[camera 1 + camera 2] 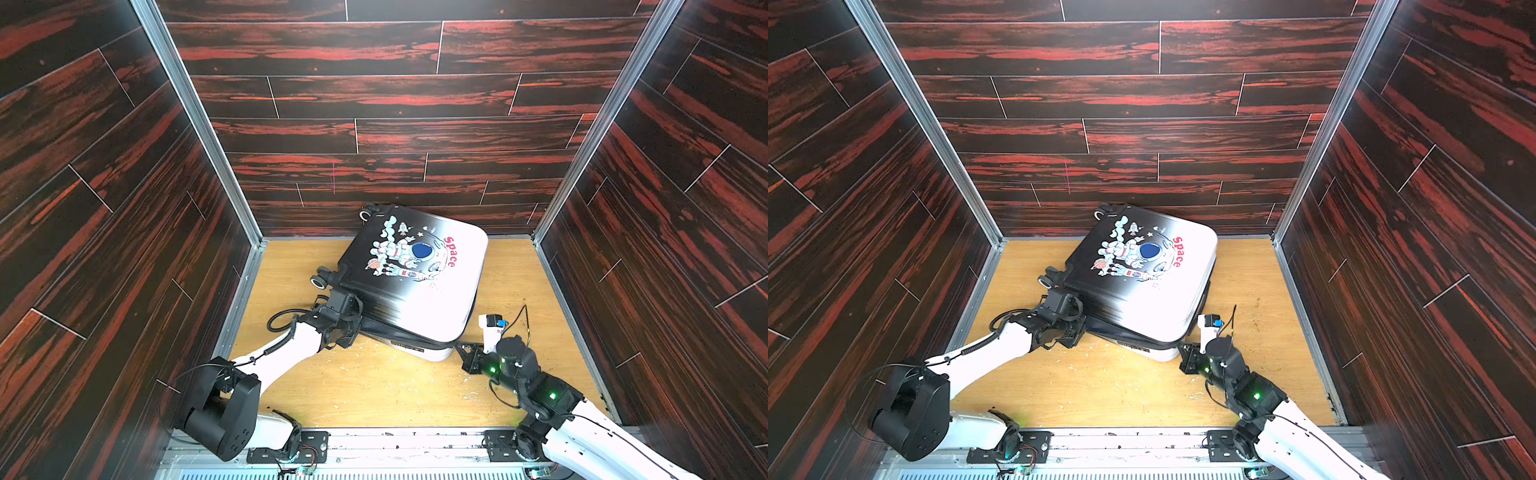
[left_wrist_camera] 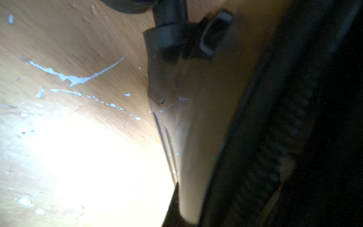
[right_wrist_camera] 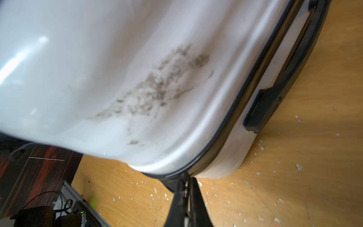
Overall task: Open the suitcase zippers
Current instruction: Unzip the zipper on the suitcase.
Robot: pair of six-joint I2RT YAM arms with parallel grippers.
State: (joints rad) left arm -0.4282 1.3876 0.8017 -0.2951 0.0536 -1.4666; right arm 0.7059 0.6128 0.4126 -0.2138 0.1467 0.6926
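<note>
The suitcase (image 1: 415,291) lies flat on the wooden table (image 1: 374,386), printed shell up, set toward the back and turned askew; its black end, with the wheels (image 1: 319,283), points to the robot's left and its white end to the right; the astronaut print (image 1: 409,253) and the red "Space" face upward in both top views. The zippers (image 3: 225,137) show as a dark track in the seam between the white upper shell and the lower one, curving round the near corner. The right gripper (image 3: 186,176) sits well above the table, level with the seam, at that near right corner, its jaws pressed together and the tips touching the track; whether a pull is pinched between them I cannot tell. A black handle (image 3: 261,110) lies on the lower shell's side just past the corner; a grey scuff (image 3: 163,84) marks the white shell; pale flecks (image 3: 298,167) dot the table near it. The left gripper (image 1: 354,330) is pushed against the black near-left edge of the case, just on the near side of the closer wheel, its tips hidden by the shell's rim in both top views; its jaws are together, though on what, if anything, does not show; the left wrist view is dark and blurred, giving only scratched wood beside the case's shadowed side.
</note>
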